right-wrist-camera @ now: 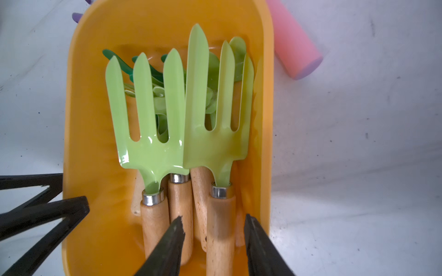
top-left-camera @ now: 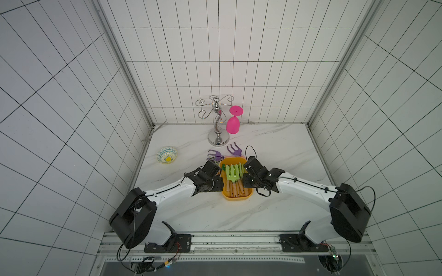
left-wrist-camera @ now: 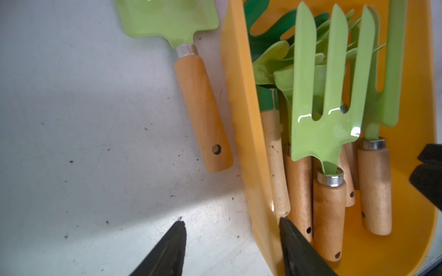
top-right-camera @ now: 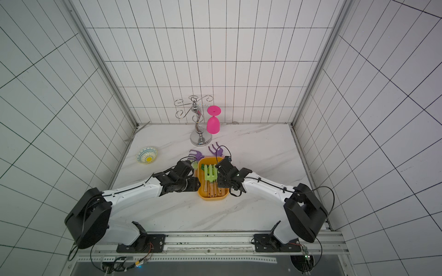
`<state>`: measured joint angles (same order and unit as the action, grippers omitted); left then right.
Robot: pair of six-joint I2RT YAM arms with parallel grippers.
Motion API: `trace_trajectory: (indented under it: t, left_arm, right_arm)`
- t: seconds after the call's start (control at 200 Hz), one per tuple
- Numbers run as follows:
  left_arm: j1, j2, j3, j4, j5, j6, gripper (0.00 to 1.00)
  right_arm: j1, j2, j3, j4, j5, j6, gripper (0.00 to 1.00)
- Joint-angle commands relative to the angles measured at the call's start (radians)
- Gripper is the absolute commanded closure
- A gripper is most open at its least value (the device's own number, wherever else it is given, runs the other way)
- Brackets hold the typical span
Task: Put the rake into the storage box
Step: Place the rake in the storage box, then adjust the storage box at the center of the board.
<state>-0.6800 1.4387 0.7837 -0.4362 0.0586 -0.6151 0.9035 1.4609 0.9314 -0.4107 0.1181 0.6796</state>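
**Rake in the box, right gripper parted around its handle**

Far to the left, a patterned bowl (top-left-camera: 167, 154) sits well apart from the work. My left gripper (left-wrist-camera: 232, 221) stands roughly half open and holds nothing. It straddles one long wall of the storage box (top-left-camera: 235, 198), one finger outside and one inside. A green trowel (left-wrist-camera: 203, 112) lies on the surface just beside that wall.

The box holds a heap of green tools with wooden handles. The rake (right-wrist-camera: 215, 148) lies on top, toward my right arm's side. Its handle sits between the fingers of my right gripper (right-wrist-camera: 213, 217), with a gap on either side, so the gripper is narrowly open and not gripping.

I judge this to be the release step. The next move calls for a straight lift clear of the handle without nudging it.

The surface (top-left-camera: 275, 148) is white marble-look with grey veins and dark specks. White tiled walls (top-left-camera: 239, 59) close in three sides. At the back, a chrome stand (top-left-camera: 217, 139) carries an upturned pink goblet (top-left-camera: 232, 125).
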Motion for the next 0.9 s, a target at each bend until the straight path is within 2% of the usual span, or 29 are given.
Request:
trace_trajectory:
  t: [0.0, 0.105, 0.305, 0.44, 0.53, 0.615, 0.72, 0.894]
  left_arm:
    - [-0.009, 0.039, 0.046, 0.024, 0.008, 0.038, 0.37]
    - [-0.034, 0.073, 0.077, 0.024, 0.015, 0.055, 0.37]
    - [-0.104, 0.15, 0.125, 0.025, 0.028, 0.083, 0.43]
    - [-0.153, 0.189, 0.14, 0.02, 0.04, 0.089, 0.49]
    - [-0.177, 0.189, 0.139, 0.021, 0.054, 0.078, 0.5]
    - [-0.194, 0.174, 0.144, 0.011, 0.048, 0.072, 0.5]
    - [-0.198, 0.132, 0.163, -0.036, 0.022, 0.071, 0.44]
    - [-0.194, -0.018, 0.198, -0.128, -0.093, 0.081, 0.33]
  right_arm:
    - [-0.008, -0.058, 0.062, -0.114, 0.124, -0.055, 0.54]
    - [-0.039, -0.089, 0.075, -0.151, 0.153, -0.076, 0.52]
    - [-0.146, -0.128, 0.049, -0.18, 0.112, -0.098, 0.51]
    - [-0.17, -0.095, 0.042, -0.176, 0.034, -0.162, 0.51]
    - [-0.17, -0.067, 0.039, -0.158, -0.048, -0.188, 0.51]
    - [-0.17, -0.048, 0.018, -0.12, -0.106, -0.198, 0.51]
    - [-0.17, -0.004, 0.006, -0.114, -0.1, -0.219, 0.52]
    - [-0.17, 0.072, 0.008, -0.087, -0.117, -0.239, 0.57]
